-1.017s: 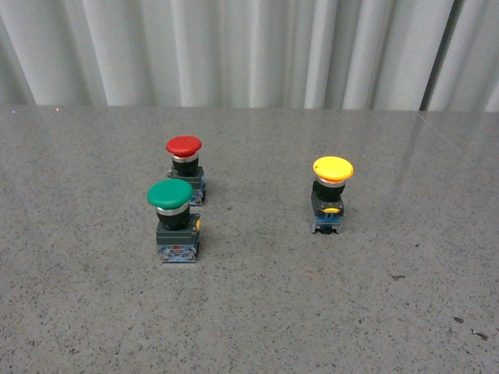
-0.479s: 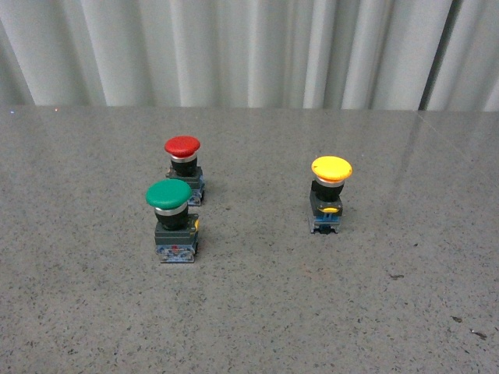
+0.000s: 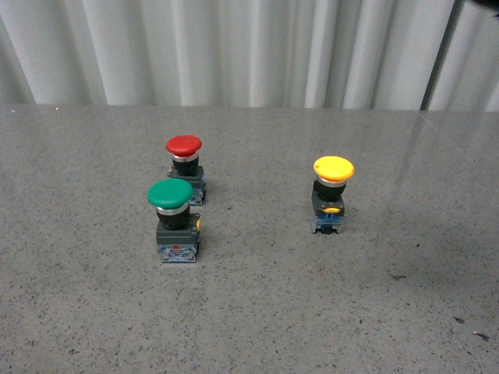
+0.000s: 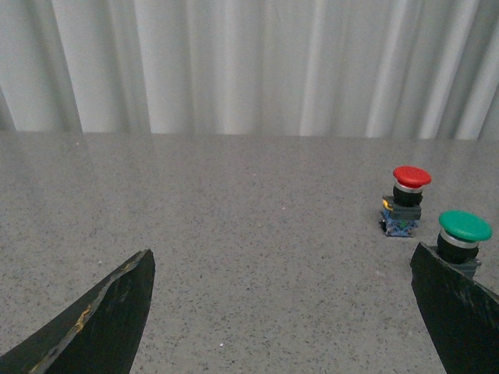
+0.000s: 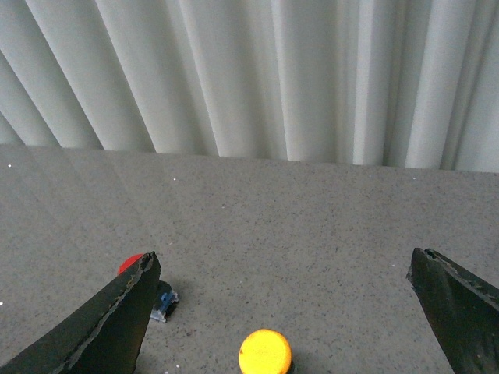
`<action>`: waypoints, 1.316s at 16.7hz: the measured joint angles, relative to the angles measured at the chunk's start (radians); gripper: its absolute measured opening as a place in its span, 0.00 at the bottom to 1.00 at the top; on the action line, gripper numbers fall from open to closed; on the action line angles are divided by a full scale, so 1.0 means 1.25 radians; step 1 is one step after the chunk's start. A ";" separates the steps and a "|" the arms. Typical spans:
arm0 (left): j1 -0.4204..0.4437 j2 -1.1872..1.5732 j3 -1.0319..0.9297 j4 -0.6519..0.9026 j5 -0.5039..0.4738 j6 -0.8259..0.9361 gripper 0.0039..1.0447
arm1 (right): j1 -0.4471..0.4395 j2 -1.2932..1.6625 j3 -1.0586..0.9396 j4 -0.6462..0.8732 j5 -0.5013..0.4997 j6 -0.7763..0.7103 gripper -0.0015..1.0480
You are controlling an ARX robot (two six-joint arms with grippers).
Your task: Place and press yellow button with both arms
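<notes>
While neither arm touches anything yet, we judge the step in hand to be the approach to the small yellow mushroom-capped push-button (image 3: 331,195). It stands upright on its dark blocky base on the grey speckled tabletop (image 3: 257,312). It is on the right side, well apart from the green-capped push-button (image 3: 173,222) and the red-capped push-button (image 3: 185,166) just behind that one.

We see the right gripper (image 5: 282,255) with its flat black fingers (image 5: 101,327) spread wide and nothing between them. The yellow cap lies ahead of it, about centred between the fingers. The left gripper (image 4: 281,253) is likewise spread wide and empty. Its view shows only the red and green buttons, the green one partly hidden behind a finger.

We would let the right arm take the yellow button, since it is already lined up. To do this well, we should close on the blocky base or the black neck, not on the cap, so the cap stays free. The button looks tall for its footprint and may tip, so we should come in level and keep it upright when setting it down. The left arm should then press straight down on the cap's centre while the right steadies the base. We cannot tell from these views where it is to be placed.

We see no container in any view.
</notes>
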State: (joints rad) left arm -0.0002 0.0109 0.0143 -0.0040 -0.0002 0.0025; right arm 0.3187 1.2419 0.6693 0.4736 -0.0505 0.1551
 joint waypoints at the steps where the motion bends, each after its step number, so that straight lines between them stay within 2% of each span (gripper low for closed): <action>1: 0.000 0.000 0.000 0.000 0.000 0.000 0.94 | 0.015 0.061 0.034 0.010 0.014 -0.004 0.94; 3: 0.000 0.000 0.000 0.000 0.000 0.000 0.94 | 0.040 0.147 0.077 0.001 0.039 -0.009 0.94; 4: 0.000 0.000 0.000 0.000 0.000 0.000 0.94 | 0.054 0.180 0.088 -0.001 0.048 -0.012 0.89; 8: 0.000 0.000 0.000 0.000 0.000 0.000 0.94 | 0.093 0.256 0.097 0.005 0.089 -0.027 0.51; 11: 0.000 0.000 0.000 0.000 0.000 0.000 0.94 | 0.113 0.299 0.103 0.010 0.107 -0.035 0.19; 12: 0.000 0.000 0.000 0.000 0.000 0.000 0.94 | 0.113 0.315 0.110 0.012 0.116 -0.035 0.05; 13: 0.000 0.000 0.000 0.000 0.000 0.000 0.94 | 0.112 0.326 0.114 0.014 0.121 -0.039 0.02; 22: 0.000 0.000 0.000 0.000 0.000 0.000 0.94 | 0.110 0.381 0.117 0.028 0.131 -0.044 0.02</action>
State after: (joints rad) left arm -0.0002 0.0109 0.0143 -0.0040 -0.0002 0.0025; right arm 0.4568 1.7187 0.8162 0.5091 0.1127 0.0998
